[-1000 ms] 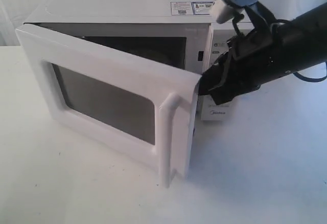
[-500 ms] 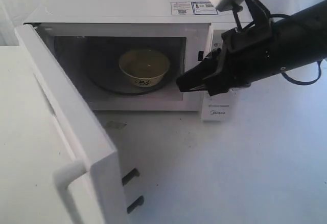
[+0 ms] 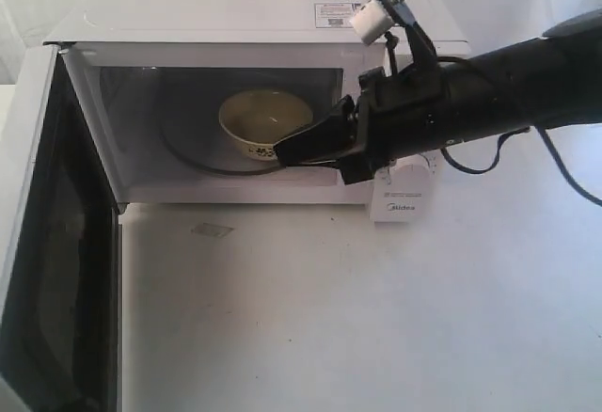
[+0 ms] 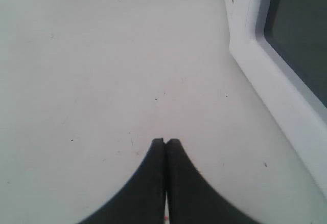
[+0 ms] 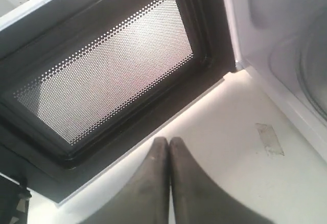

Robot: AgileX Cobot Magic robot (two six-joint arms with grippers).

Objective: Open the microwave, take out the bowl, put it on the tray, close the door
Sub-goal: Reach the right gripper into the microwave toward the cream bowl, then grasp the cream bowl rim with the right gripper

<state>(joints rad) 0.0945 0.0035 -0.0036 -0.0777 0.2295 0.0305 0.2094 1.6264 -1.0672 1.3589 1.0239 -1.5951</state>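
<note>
The white microwave (image 3: 235, 17) stands open, and its door (image 3: 38, 196) is swung wide to the left. The cream bowl (image 3: 265, 111) sits on the glass turntable (image 3: 188, 139) inside. My right gripper (image 3: 279, 150) is shut and empty, its tips at the cavity mouth just in front of the bowl's lower right side. In the right wrist view this gripper (image 5: 168, 141) hangs over the table, facing the door's mesh inner window (image 5: 102, 65). My left gripper (image 4: 165, 142) is shut and empty above bare table beside the door's outer face (image 4: 278, 86). The tray is out of view.
The knob panel (image 3: 400, 196) is partly hidden behind my right arm. A small patch of tape (image 3: 211, 230) lies on the white table in front of the cavity. The open door takes up the left front of the table.
The door has swung from half shut to wide open, uncovering the bowl. My right gripper, shut throughout, has moved left from the door's edge to the cavity mouth.
</note>
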